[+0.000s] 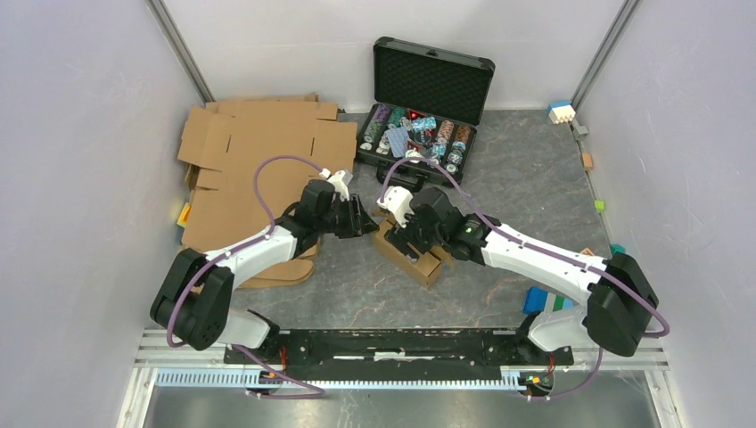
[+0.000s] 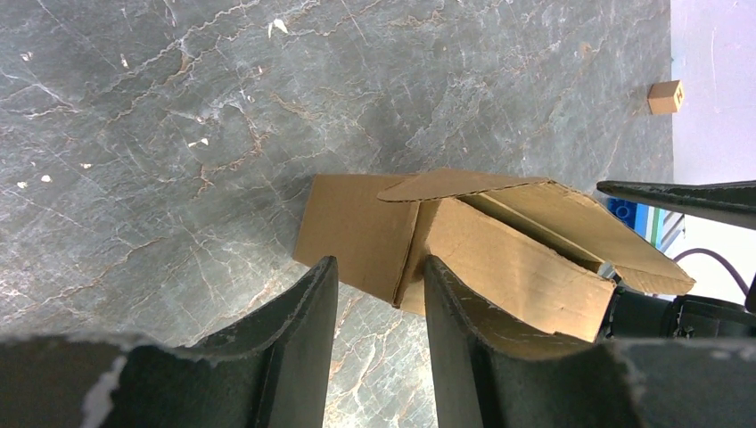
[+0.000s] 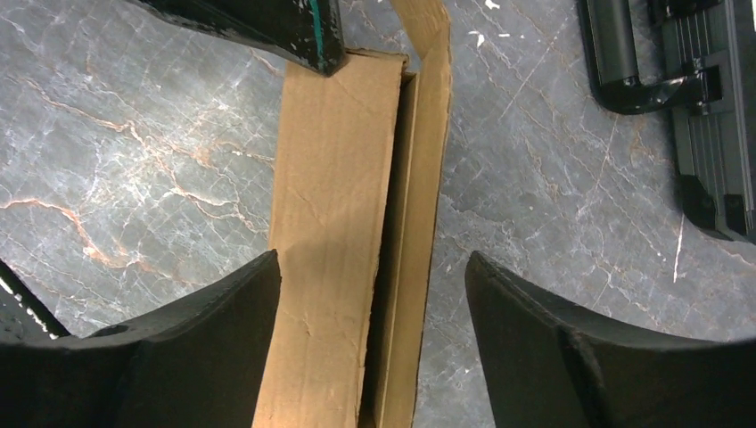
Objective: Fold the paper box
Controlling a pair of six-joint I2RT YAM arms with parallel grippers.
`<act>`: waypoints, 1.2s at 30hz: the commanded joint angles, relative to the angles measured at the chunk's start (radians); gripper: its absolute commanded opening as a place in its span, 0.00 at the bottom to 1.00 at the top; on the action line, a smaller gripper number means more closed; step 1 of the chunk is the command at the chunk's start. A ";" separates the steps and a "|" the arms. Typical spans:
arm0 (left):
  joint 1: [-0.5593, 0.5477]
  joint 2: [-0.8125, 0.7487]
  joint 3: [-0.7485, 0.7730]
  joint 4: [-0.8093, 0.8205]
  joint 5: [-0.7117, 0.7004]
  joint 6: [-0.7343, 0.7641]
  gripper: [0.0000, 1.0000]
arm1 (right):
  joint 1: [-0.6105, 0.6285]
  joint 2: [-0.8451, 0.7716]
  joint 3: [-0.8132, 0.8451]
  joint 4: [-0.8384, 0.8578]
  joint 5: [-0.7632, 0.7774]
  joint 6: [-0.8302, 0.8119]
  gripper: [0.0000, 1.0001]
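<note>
Right fingers [image 3: 205, 348] flank paper box [image 3: 334, 223]; overhead view hides gap.

You were looking at a paper box [image 3: 330, 223] of plain brown corrugated cardboard, matt and lightly creased, with rough, fibrous cut edges. The table [image 3: 134, 134] under it was a grey, stone-patterned surface veined in white and rust, smooth with a dull sheen. The fingers [image 3: 205, 357] of your right gripper [image 3: 372, 259] were matt black and finely textured. Those of the left gripper [image 2: 382, 263] were the same black, scuffed pale along the edges. The arm shells [image 1: 267, 248] were glossy white plastic. The case [image 1: 434, 80] had black dimpled foam in its lid. The bigger sheets [image 1: 258, 152] were matt brown cardboard too.
</note>
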 commanded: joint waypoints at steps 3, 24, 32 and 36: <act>-0.009 0.011 0.021 -0.049 -0.025 0.047 0.47 | -0.003 0.014 -0.027 0.004 0.039 0.000 0.76; -0.010 -0.090 0.078 -0.148 -0.098 0.083 0.54 | -0.004 0.021 -0.066 0.017 0.053 -0.018 0.71; -0.010 -0.093 0.127 -0.078 -0.088 0.161 0.59 | -0.005 0.022 -0.065 0.021 0.047 -0.020 0.71; -0.009 -0.071 0.167 -0.073 -0.094 0.206 0.59 | -0.005 0.021 -0.063 0.019 0.038 -0.020 0.70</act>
